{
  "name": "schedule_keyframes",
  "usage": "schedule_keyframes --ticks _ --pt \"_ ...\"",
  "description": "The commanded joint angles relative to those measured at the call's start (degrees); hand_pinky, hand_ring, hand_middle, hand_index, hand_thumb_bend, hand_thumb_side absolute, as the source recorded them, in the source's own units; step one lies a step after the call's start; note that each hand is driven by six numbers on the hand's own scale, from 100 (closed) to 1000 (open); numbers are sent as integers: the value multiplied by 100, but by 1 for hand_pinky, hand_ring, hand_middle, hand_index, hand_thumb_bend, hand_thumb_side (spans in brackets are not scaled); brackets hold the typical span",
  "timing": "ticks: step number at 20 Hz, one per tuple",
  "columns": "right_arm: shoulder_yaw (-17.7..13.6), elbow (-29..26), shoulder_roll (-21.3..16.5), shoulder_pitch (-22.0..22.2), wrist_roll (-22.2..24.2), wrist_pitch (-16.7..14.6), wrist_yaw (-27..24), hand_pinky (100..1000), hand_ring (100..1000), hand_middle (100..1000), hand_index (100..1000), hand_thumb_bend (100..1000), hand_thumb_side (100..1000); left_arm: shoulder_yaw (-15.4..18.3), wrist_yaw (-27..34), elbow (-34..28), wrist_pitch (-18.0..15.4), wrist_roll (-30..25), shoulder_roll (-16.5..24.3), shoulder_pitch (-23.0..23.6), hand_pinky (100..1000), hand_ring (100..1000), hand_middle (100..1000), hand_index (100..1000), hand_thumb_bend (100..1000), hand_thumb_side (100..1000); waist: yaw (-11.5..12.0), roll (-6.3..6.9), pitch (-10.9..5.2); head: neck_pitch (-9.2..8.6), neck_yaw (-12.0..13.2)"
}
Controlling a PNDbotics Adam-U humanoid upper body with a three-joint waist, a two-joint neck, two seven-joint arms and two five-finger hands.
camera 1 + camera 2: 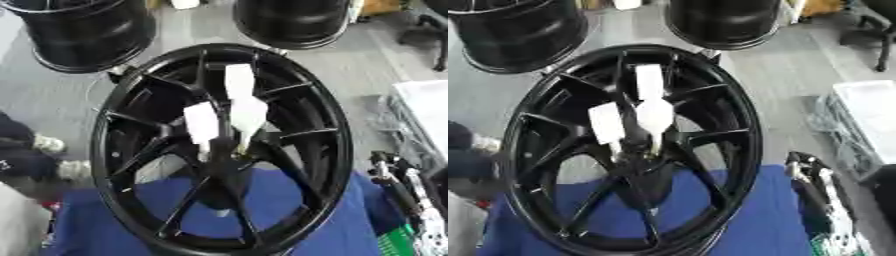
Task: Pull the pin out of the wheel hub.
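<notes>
A black spoked wheel hub [122, 150] lies flat on a blue cloth [289, 215], face up. Three white pins stick out around its centre: one high [238, 80], one in the middle [248, 117] with a yellowish tip low down, and one to the left [201, 125]. My right hand [808, 186] shows at the lower right, beside the rim and apart from the pins, fingers up and relaxed, holding nothing. My left hand does not show in either view.
Two more black wheels [83, 30] [293, 20] stand on the grey floor behind. A white box [429, 110] with clear wrapping sits at the right. A person's shoes [48, 145] show at the left edge. An office chair base [429, 30] is at the top right.
</notes>
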Motion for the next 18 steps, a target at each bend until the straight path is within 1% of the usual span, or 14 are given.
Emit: schedule_keyframes --ticks 1,2,4,5,6,7,10,11,13,14,15,16,18 --pt "-256 -737 -529 89 -83 -62 -88 640 669 735 786 100 406 14 -2 -128 22 0 125 -16 659 705 574 709 342 778 -23 -42 -110 -44 -34" --pt "-346 -954 -730 148 -115 -71 -141 642 670 736 787 100 401 19 -13 -128 28 0 134 -9 659 706 574 709 343 778 -26 -59 -115 -40 -44" --pt "-515 -1340 -1205 248 -190 -85 -253 651 675 739 792 100 426 35 -29 -132 34 9 159 1 659 706 574 709 344 778 -26 -102 -126 -46 -67" --pt "-647 -1534 -1580 303 -237 -117 -224 654 676 741 794 100 431 42 -36 -134 39 15 177 3 659 707 575 709 344 778 -31 -125 -133 -57 -70" --pt "-690 -1706 -1877 348 -279 -138 -295 660 680 743 797 100 574 38 -43 -135 46 11 190 1 659 708 575 709 345 776 -24 -143 -137 -70 -82" --pt "-702 -1861 -2188 385 -309 -160 -422 662 681 744 798 100 432 33 -52 -138 53 -1 203 -3 659 709 576 710 346 779 -20 -161 -141 -89 -94" --pt "-599 -2179 -3184 426 -239 -260 -891 674 694 760 808 100 406 18 -114 -143 81 -62 235 -2 659 712 577 710 347 782 -10 -219 -151 -132 -136" --pt "-531 -2222 -3482 402 -149 -301 -1025 682 706 774 816 100 358 12 -140 -142 89 -86 242 3 660 713 578 711 347 783 -8 -233 -155 -127 -135" --pt "-332 -2255 -4078 256 180 -419 -1215 697 733 798 832 100 280 -4 -198 -140 97 -148 254 12 660 715 579 711 347 784 -2 -249 -163 -104 -130" --pt "-209 -2260 -4337 139 392 -482 -1290 703 742 808 838 100 258 -12 -222 -140 96 -181 258 17 660 716 579 711 347 785 4 -252 -166 -95 -127" --pt "-79 -2262 -4561 2 623 -543 -1362 708 752 818 844 100 237 -19 -243 -141 92 -212 260 21 659 716 579 711 347 785 11 -255 -168 -90 -129" --pt "20 -2264 -4711 -115 815 -582 -1433 709 753 819 845 100 234 -21 -257 -141 88 -234 262 24 659 716 579 711 347 785 13 -256 -169 -88 -128" --pt "286 -2265 -4996 -402 1226 -640 -1541 724 775 837 860 100 187 -38 -274 -139 84 -275 261 25 659 717 579 711 348 786 42 -269 -168 -88 -156"
